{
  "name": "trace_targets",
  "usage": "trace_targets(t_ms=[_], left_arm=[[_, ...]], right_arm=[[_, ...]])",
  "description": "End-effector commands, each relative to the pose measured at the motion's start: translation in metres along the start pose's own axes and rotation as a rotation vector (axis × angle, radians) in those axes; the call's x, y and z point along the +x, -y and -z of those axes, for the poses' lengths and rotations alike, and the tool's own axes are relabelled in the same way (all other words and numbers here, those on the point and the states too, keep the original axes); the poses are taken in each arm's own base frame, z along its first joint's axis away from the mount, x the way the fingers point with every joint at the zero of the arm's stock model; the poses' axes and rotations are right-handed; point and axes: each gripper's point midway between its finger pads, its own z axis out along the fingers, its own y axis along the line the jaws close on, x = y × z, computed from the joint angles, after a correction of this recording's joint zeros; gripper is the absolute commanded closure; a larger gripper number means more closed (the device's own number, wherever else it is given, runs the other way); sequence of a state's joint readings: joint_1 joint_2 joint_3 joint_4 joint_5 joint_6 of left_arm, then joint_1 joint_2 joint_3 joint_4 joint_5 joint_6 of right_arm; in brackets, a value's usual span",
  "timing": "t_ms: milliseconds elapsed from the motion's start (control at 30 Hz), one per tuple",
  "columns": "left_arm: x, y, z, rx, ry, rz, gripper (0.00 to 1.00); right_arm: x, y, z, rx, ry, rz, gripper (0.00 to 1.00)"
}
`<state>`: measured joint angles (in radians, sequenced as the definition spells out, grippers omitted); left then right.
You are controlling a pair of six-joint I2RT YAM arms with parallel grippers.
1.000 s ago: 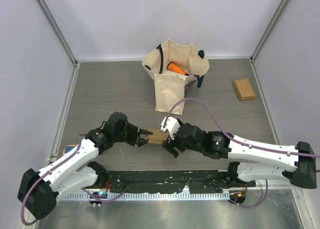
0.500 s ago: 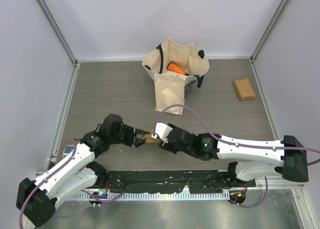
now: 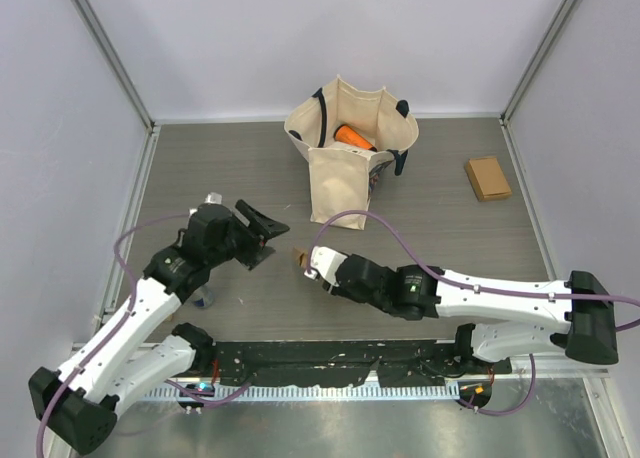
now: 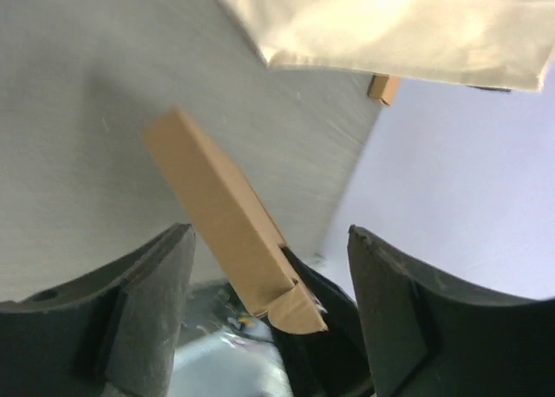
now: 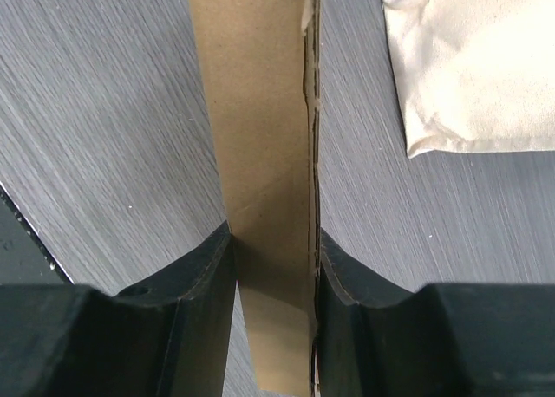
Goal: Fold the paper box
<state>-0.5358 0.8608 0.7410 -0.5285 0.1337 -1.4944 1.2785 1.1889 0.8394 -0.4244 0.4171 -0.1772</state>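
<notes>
Between the jaws of the right gripper (image 5: 273, 241) a paper box (image 5: 260, 137) is being held. Both black fingers (image 5: 204, 276) are pressing against its long sides, so the jaws are standing narrow, closed on the cardboard. The paper box is standing in box shape and is running straight out ahead of the jaws, with a folded seam showing along the edge next to one finger. In the overhead view only a small brown end of it (image 3: 297, 257) is peeking out past the right gripper (image 3: 305, 261).

Off to the side of those jaws the left gripper (image 3: 262, 228) is hanging with its jaws spread wide and nothing in them. From its own camera the left gripper (image 4: 269, 232) is facing the paper box (image 4: 221, 215), which is showing edge-on in the gap between the two fingers and touching neither.

Ahead of the right jaws and to one side, a corner of a cloth bag (image 5: 468, 68) is lying on the grey table (image 5: 104, 111). From above, the cloth bag (image 3: 350, 168) is standing open beyond both grippers with an orange thing (image 3: 352, 137) inside it. Well apart from both jaws, a small brown box (image 3: 487, 178) is lying near the far right side of the table (image 3: 220, 178).
</notes>
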Motion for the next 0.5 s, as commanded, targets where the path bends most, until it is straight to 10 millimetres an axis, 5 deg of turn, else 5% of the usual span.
trace_targets(t_ms=[0,67,200,467], left_arm=[[-0.049,0.0,0.018,0.02,0.263,-0.582,0.29],[-0.044,0.018,0.02,0.139,0.262,-0.808,0.36],[0.006,0.025,0.006,0.316,0.009,-0.996,0.45],[0.017,0.051,0.012,0.451,0.011,-1.264,0.48]], right_arm=[[-0.002,0.005,0.011,-0.046,-0.032,-0.045,0.7],[-0.003,0.004,0.01,-0.11,-0.036,-0.083,0.7],[-0.002,0.009,0.004,-0.256,-0.091,-0.164,0.7],[0.008,-0.005,-0.014,-0.408,-0.221,-0.181,0.69]])
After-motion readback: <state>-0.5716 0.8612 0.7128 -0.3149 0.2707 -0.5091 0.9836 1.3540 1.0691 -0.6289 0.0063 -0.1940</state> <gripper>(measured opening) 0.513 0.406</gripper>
